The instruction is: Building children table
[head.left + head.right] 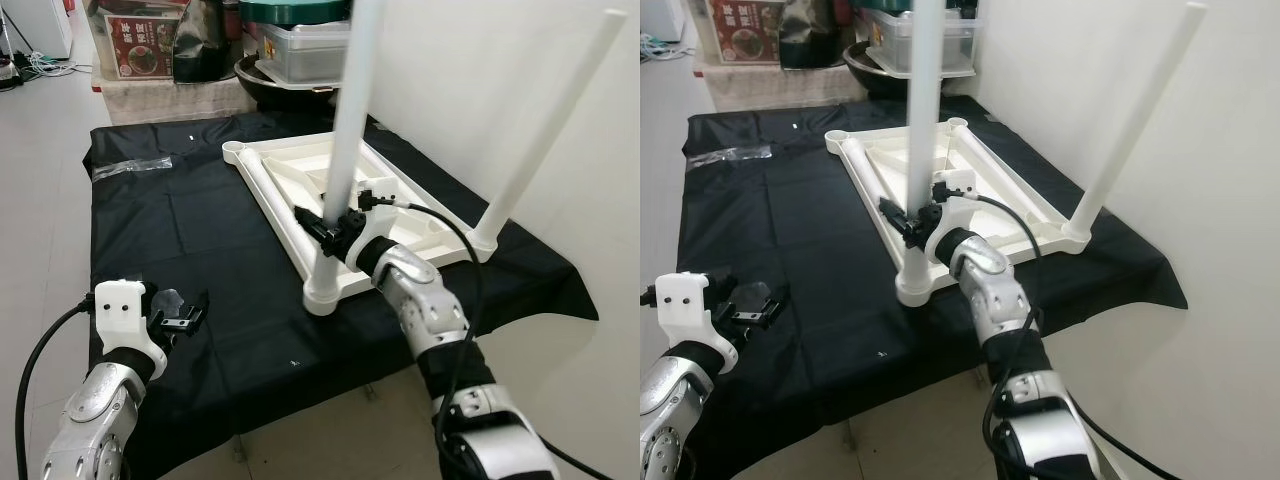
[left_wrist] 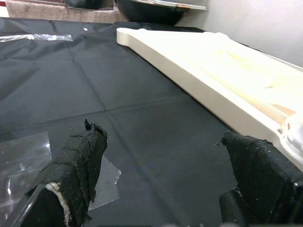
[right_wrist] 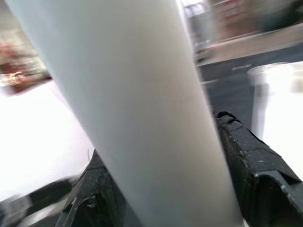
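Table top (image 1: 300, 175), cream-white plastic, is laid upside down on a black cloth (image 1: 180, 215) that is spread over a low surface beside a white wall (image 1: 500, 80). Two white legs are seen standing up from its corners: the near leg (image 1: 345, 130) rises from the corner socket (image 1: 325, 290) closest to the robot, and the far leg (image 1: 550, 125) leans out from the right-hand corner toward the wall. The near leg is gripped well above its socket by the right gripper (image 1: 338, 226); in the right wrist view the white leg (image 3: 137, 118) is seen clamped between the two black fingers (image 3: 255, 170), one on each side and both touching it. The left gripper (image 1: 178, 318) is held over the cloth at the near left, well apart from the table top, with its fingers (image 2: 80, 165) spread wide and nothing between them. A piece of clear plastic wrap (image 2: 28, 163) lies on the cloth just beneath it, and another strip of clear plastic (image 1: 135, 165) lies at the far left edge. Behind the cloth, a box with a red label (image 1: 140, 45) is stacked among dark pans and a clear tub (image 1: 305, 50); the writing on the label is too small to be read.
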### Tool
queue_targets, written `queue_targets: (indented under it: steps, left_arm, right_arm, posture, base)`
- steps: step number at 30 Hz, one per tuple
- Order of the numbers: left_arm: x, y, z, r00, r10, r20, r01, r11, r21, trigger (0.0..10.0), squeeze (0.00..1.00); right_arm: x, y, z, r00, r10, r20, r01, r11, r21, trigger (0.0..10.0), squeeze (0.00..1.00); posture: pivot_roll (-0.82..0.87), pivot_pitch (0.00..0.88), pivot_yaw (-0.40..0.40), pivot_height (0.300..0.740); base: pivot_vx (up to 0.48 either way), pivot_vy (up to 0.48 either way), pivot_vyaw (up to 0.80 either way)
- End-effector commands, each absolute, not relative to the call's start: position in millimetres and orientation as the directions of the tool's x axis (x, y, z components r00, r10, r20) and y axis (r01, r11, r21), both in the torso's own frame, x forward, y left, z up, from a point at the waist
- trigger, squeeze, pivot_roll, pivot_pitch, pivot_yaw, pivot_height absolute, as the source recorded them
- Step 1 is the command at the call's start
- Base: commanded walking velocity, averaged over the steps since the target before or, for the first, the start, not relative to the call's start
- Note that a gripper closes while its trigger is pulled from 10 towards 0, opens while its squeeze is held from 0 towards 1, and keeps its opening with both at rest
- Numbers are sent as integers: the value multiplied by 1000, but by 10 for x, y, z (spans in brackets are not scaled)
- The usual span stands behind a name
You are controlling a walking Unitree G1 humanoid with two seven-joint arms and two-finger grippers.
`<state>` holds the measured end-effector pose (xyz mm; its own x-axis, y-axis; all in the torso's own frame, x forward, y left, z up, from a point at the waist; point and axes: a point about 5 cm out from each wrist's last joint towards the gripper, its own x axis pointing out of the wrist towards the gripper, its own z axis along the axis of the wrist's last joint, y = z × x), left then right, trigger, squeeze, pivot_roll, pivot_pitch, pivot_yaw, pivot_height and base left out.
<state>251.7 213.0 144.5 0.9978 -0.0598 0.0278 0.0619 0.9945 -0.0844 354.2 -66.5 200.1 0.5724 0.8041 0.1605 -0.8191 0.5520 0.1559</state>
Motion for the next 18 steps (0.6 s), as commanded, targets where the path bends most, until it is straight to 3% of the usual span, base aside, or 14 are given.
queue_targets:
  steps: [1, 2, 3, 4, 7, 8, 10, 11, 12, 13, 14, 15, 16, 18]
  left_arm:
    - [2525, 2130, 1422, 998, -63, 18, 64, 994, -86, 10000, 0]
    - [2519, 2131, 1422, 998, -60, 20, 62, 994, -88, 10000, 0]
    - [2519, 2131, 1422, 998, -60, 20, 62, 994, -88, 10000, 0]
    - [2511, 2128, 1425, 998, -58, 21, 59, 994, -89, 10000, 0]
    - [2511, 2128, 1425, 998, -58, 21, 59, 994, -89, 10000, 0]
    - [2505, 2126, 1427, 998, -56, 22, 58, 994, -90, 10000, 0]
    - [2505, 2126, 1427, 998, -56, 22, 58, 994, -90, 10000, 0]
    - [2499, 2125, 1429, 998, -57, 22, 59, 994, -90, 10000, 0]
    - [2499, 2125, 1429, 998, -57, 22, 59, 994, -90, 10000, 0]
    - [2496, 2124, 1433, 998, -60, 22, 62, 994, -91, 10000, 0]
    - [2494, 2125, 1436, 998, -62, 22, 64, 994, -92, 10000, 0]
    - [2494, 2125, 1439, 998, -64, 22, 66, 994, -93, 10000, 0]
    - [2494, 2125, 1439, 998, -64, 22, 66, 994, -93, 10000, 0]
    - [2495, 2126, 1439, 998, -64, 22, 66, 993, -93, 10000, 0]
  right_arm:
    - [3421, -475, 2025, 417, 891, 180, -907, 394, 150, 10000, 0]
    - [3310, -416, 2017, 317, 931, 182, -947, 301, 110, 10000, 0]
    - [3310, -416, 2017, 317, 931, 182, -947, 301, 110, 10000, 0]
    - [3173, -353, 1994, 235, 954, 189, -972, 226, 69, 1569, 0]
    - [3173, -353, 1994, 235, 954, 189, -972, 226, 69, 1569, 0]
    - [3083, -303, 1971, 193, 961, 199, -981, 187, 50, 0, 0]
    - [3083, -303, 1971, 193, 961, 199, -981, 187, 50, 0, 0]
    - [3132, -263, 1922, 329, 926, 184, -944, 327, 43, 0, 0]
    - [3132, -263, 1922, 329, 926, 184, -944, 327, 43, 0, 0]
    - [3373, -368, 1789, 670, 738, 84, -743, 665, 75, 0, 0]
    - [3568, -708, 1568, 938, 340, -69, -337, 940, 49, 0, 0]
    - [3606, -991, 1412, 988, 16, -152, -18, 1000, -18, 0, 0]
    - [3606, -991, 1412, 988, 16, -152, -18, 1000, -18, 0, 0]
    - [3565, -1228, 1299, 964, -183, -193, 173, 983, -66, 0, 0]
  posture:
    - [160, 0, -132, 740]
    - [159, 0, -132, 740]
    - [159, 0, -132, 740]
    - [161, 0, -132, 740]
    - [161, 0, -132, 740]
    - [159, 0, -131, 740]
    - [159, 0, -131, 740]
    - [150, 0, -123, 740]
    - [150, 0, -123, 740]
    - [142, 0, -117, 740]
    - [139, 0, -117, 740]
    - [139, 0, -117, 740]
    - [139, 0, -117, 740]
    - [141, 0, -116, 740]
  base:
    - [0, 0, 0]
    - [0, 0, 0]
    - [0, 0, 0]
    - [0, 0, 0]
    - [0, 0, 0]
    - [0, 0, 0]
    - [0, 0, 0]
    - [0, 0, 0]
    - [0, 0, 0]
    - [0, 0, 0]
    - [0, 0, 0]
    - [0, 0, 0]
    - [0, 0, 0]
    - [0, 0, 0]
